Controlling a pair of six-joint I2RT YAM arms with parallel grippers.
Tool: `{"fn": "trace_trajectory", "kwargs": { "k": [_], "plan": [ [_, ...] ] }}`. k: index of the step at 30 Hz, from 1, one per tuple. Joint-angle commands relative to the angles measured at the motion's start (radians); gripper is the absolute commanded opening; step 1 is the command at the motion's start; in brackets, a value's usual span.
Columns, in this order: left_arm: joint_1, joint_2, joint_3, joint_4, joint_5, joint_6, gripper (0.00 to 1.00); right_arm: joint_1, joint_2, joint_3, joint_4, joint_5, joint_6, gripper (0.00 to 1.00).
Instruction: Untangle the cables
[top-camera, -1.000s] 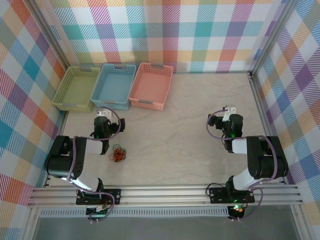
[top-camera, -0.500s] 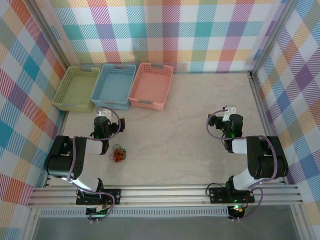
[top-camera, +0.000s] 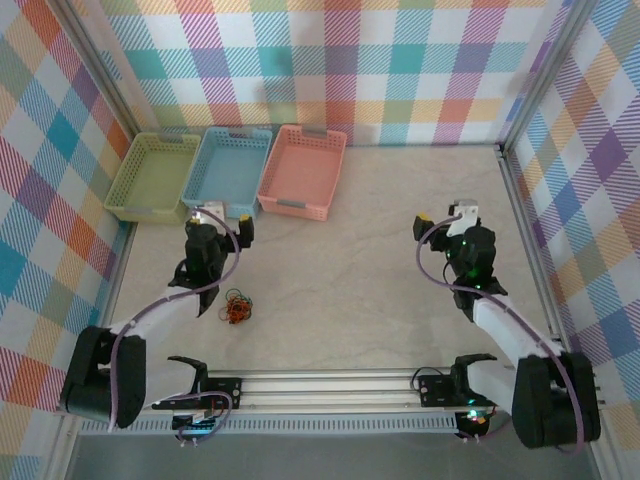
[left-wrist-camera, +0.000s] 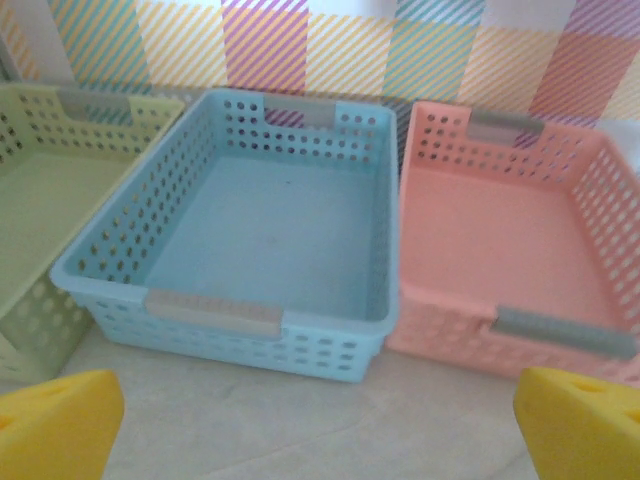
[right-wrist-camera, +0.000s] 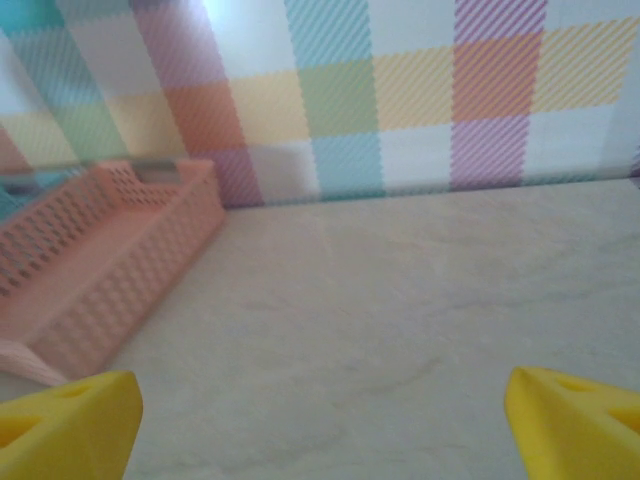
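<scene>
**While the cables lie knotted, we hold nothing**

As we look down from above, the cables sit in one small clump of orange, red and dark strands on the table, well in front of the blue basket, with nothing touching them. Our left gripper hangs just before that basket's near wall, its yellow fingers spread wide with nothing between them. Our right gripper hangs far to the basket's right, beyond the pink basket, its fingers likewise wide and empty.
</scene>
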Motion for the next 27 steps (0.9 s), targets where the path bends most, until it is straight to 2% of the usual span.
{"fn": "trace_trajectory", "kwargs": {
  "k": [1,7,14,19,27],
  "plan": [
    [0.022,0.007,0.175,-0.268,0.077,-0.19,1.0,0.021,-0.006,0.0,-0.035,-0.12,0.161,0.93],
    [0.09,0.261,0.591,-0.595,0.048,-0.233,1.0,0.126,0.095,0.006,0.011,-0.137,0.166,0.91],
    [0.262,0.609,1.022,-0.883,0.115,-0.293,0.96,0.277,0.173,-0.03,0.104,-0.015,0.095,0.89],
    [0.338,0.799,1.224,-0.99,0.112,-0.306,0.94,0.304,0.273,-0.036,0.201,-0.021,0.105,0.89],
    [0.4,1.023,1.464,-1.112,0.11,-0.345,0.92,0.313,0.318,0.007,0.184,-0.044,0.104,0.9]
  ]
}}
